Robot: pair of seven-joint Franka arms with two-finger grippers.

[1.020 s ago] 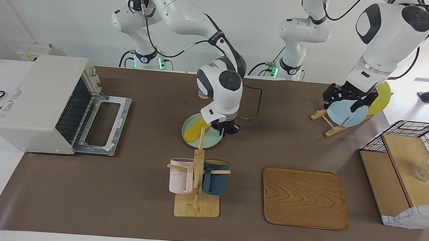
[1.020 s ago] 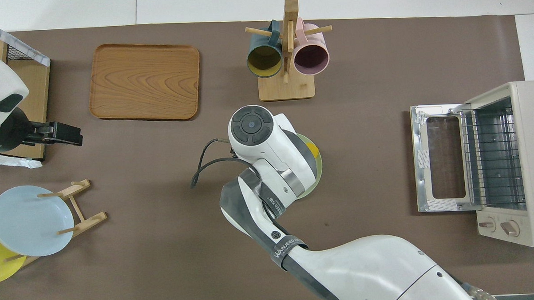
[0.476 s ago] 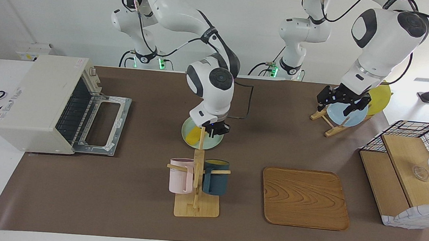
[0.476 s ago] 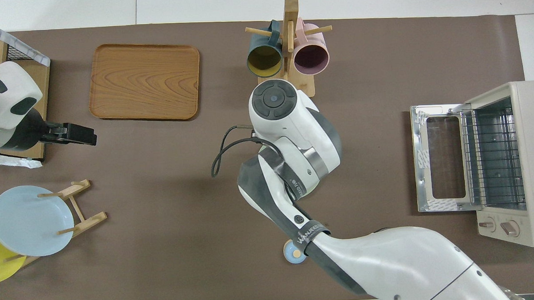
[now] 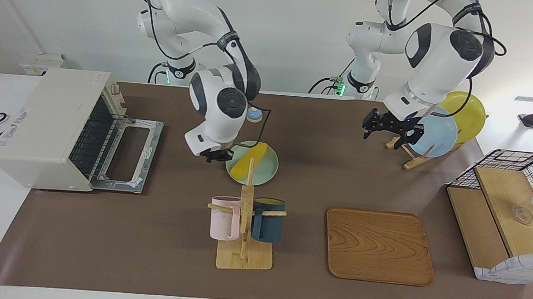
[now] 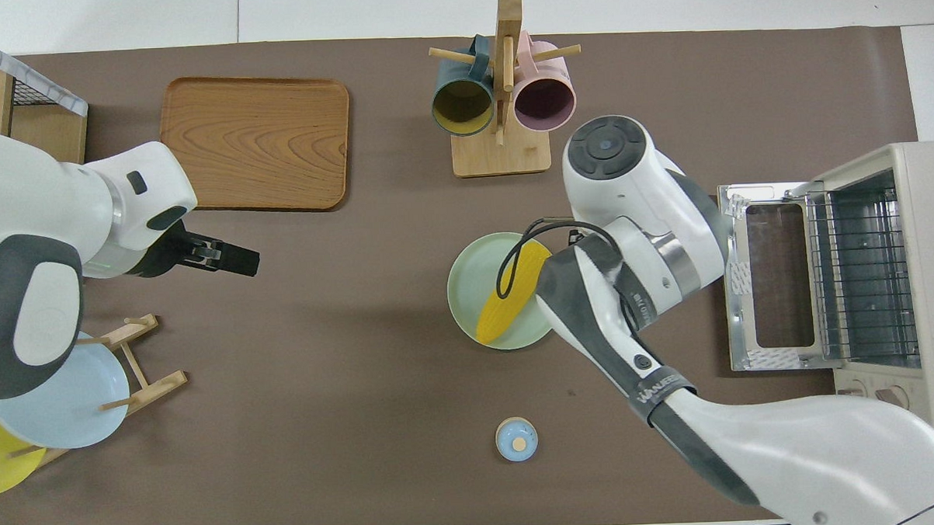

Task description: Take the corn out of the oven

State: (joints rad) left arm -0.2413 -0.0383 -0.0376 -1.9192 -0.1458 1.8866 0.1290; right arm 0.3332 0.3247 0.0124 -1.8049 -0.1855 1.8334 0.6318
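The yellow corn (image 5: 249, 161) lies on a pale green plate (image 5: 267, 171) at the middle of the table, and also shows in the overhead view (image 6: 509, 306) on that plate (image 6: 468, 290). The off-white oven (image 5: 45, 118) stands at the right arm's end with its door (image 5: 128, 155) folded down and only its wire rack (image 6: 863, 268) inside. My right gripper (image 5: 218, 156) hangs open and empty over the table between the plate and the oven door; its wrist hides it in the overhead view. My left gripper (image 5: 388, 133) is raised over the table beside the plate rack.
A mug rack (image 5: 245, 224) with a pink and a dark blue mug stands farther from the robots than the plate. Beside it lies a wooden tray (image 5: 378, 246). A plate rack (image 5: 431, 136) and a wire-frame shelf (image 5: 509, 211) stand at the left arm's end. A small blue disc (image 5: 254, 114) lies near the robots.
My right gripper has moved off the plate toward the oven, uncovering the corn lying on the plate. My left gripper has moved from over the plate rack toward the table's middle.
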